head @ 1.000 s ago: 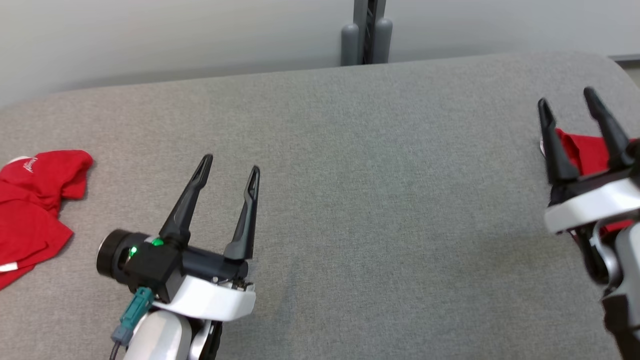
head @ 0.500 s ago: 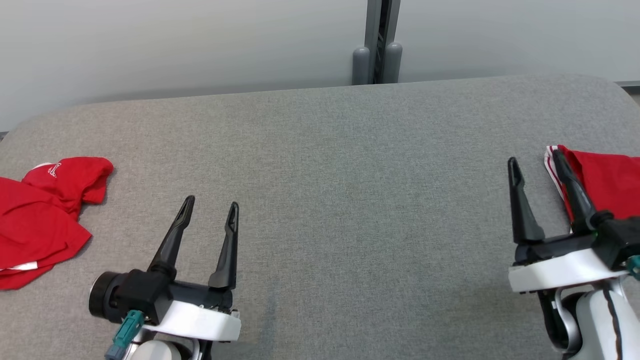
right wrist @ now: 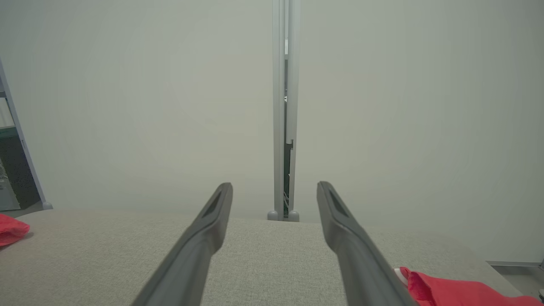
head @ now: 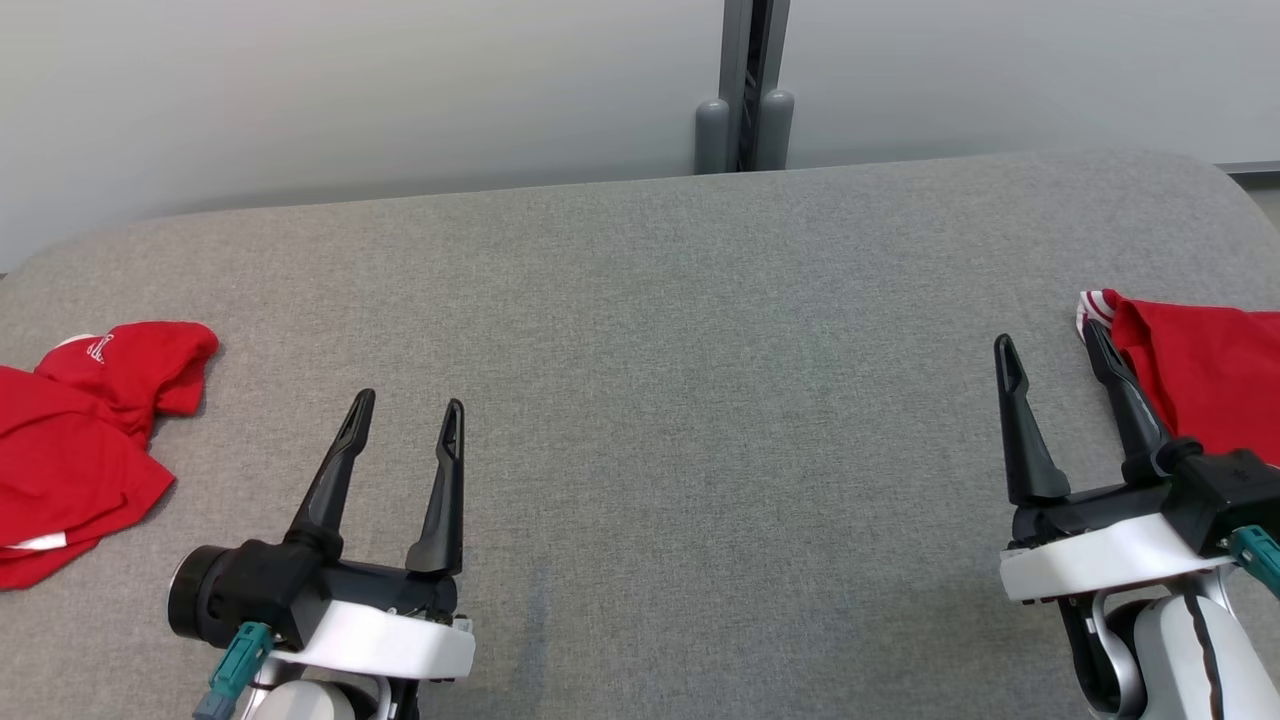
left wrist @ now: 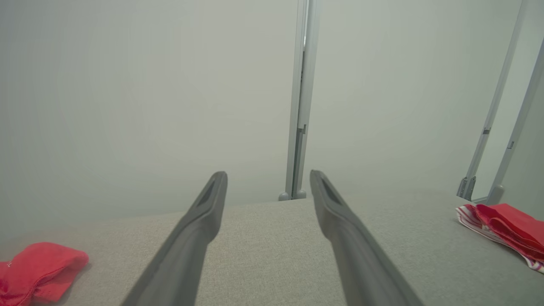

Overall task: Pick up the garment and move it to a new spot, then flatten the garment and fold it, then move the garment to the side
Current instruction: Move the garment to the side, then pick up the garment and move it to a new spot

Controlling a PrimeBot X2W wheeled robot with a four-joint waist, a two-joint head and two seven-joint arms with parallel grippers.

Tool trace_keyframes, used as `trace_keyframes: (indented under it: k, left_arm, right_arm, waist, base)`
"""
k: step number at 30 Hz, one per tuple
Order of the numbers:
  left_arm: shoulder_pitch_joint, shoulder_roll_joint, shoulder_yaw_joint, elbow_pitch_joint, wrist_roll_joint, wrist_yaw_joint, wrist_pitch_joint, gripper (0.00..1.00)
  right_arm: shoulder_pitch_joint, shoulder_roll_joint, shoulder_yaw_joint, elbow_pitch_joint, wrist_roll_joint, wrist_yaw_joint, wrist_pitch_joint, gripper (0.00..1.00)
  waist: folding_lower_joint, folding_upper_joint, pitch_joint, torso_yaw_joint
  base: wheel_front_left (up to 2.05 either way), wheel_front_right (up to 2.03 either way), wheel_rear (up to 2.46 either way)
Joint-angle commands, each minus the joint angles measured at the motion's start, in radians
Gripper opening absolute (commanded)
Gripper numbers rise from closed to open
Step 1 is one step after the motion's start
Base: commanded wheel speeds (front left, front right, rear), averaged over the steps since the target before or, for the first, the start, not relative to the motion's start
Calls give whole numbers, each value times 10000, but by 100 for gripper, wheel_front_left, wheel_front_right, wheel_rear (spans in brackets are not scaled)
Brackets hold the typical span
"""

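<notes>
Grey felt-like table [head: 700, 350], rounded corners, crumpled red garment [head: 70, 440] at left, folded red garment [head: 1200, 370] with striped trim at right, tapered left fingers [head: 330, 480] and right fingers [head: 1020, 430] spread

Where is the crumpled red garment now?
In the head view, the crumpled red garment lies at the left edge of the grey table, left of the left gripper, not touching it.
</notes>
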Motion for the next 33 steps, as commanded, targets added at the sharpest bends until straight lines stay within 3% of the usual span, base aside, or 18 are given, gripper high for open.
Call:
trace_keyframes:
  k: [1,33]
  left_arm:
    - [80,28,10,-28,-25,76,-38,100]
    - [82,27,-242,221,2,52,-39,100]
  right_arm:
    - [73,-9,3,7,-41,-7,-3,100]
    - [37,28,17,242,320,-7,-3,100]
  waist:
    - [0,-1,-6,-21]
    - [0,-1,13,-85]
  base:
    - [0,0,0]
    - [0,0,0]
